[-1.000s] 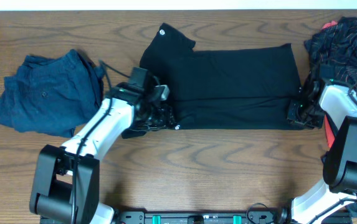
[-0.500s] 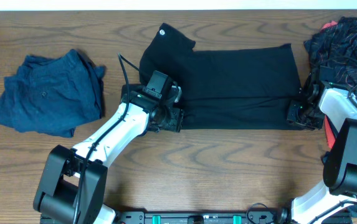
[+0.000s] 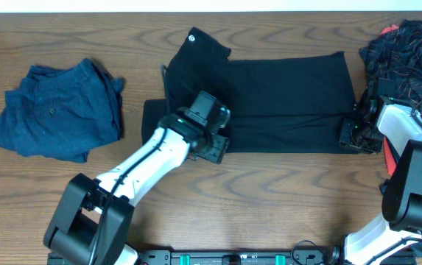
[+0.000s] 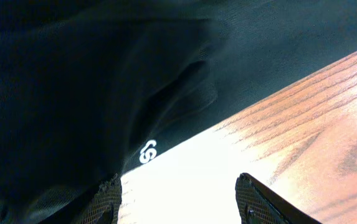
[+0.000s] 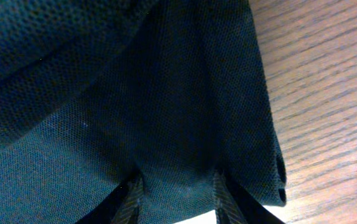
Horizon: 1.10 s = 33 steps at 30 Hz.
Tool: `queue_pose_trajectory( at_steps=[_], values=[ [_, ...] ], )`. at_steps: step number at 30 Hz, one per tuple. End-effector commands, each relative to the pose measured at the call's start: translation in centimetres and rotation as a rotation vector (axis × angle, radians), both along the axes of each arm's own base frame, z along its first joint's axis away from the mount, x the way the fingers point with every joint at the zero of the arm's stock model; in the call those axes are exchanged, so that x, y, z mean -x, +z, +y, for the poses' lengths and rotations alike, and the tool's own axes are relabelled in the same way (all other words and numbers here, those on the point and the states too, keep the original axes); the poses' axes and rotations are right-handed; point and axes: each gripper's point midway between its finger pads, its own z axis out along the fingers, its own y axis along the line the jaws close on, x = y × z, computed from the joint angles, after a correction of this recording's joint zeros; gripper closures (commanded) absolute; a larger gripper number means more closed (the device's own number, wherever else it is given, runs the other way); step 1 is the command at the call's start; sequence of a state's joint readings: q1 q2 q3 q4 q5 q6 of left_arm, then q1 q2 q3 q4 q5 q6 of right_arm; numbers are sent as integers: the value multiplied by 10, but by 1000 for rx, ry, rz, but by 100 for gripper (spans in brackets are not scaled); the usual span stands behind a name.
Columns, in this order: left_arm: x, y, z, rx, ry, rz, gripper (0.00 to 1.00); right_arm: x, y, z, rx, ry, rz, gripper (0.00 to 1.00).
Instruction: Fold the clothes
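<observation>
The black shirt [image 3: 284, 96] lies flat across the middle of the table, with a white round logo [image 3: 193, 38] on its far left part. My left gripper [image 3: 214, 146] is over the shirt's near left edge. In the left wrist view it [image 4: 178, 199] is open, with bare table between the fingers and the shirt [image 4: 72, 81] with a small white mark [image 4: 148, 151] by the left finger. My right gripper [image 3: 349, 136] is at the shirt's near right corner. In the right wrist view it [image 5: 178, 186] is partly open over the shirt fabric [image 5: 103, 93].
A dark blue garment [image 3: 56, 110] lies crumpled at the left. A black garment with thin red lines [image 3: 409, 48] lies at the far right, just behind my right arm. Bare wooden table [image 3: 269, 199] runs along the front.
My left arm has moved to the right along the shirt's near edge, uncovering a black flap of the shirt at the left. The right arm has not moved.
</observation>
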State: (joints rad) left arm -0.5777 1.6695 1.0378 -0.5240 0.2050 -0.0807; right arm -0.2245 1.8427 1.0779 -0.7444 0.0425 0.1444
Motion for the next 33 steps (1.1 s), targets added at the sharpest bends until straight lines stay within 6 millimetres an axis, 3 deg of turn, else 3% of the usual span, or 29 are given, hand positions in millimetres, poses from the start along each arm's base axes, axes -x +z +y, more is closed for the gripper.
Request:
queue_pose_trajectory(
  at_steps=[1, 8, 16, 33],
  values=[
    [-7, 2, -1, -74, -48, -95, 39, 7, -8, 2, -22, -7, 17, 63],
    [-20, -5, -19, -82, -40, -172, 46, 7, -8, 2, -22, -7, 18, 62],
    [-23, -25, -21, -84, 3, -139, 55, 7, -8, 2, -22, -7, 17, 61],
    [-35, -33, -31, -44, 52, -160, 56, 7, -8, 2, -23, -7, 17, 60]
  ],
)
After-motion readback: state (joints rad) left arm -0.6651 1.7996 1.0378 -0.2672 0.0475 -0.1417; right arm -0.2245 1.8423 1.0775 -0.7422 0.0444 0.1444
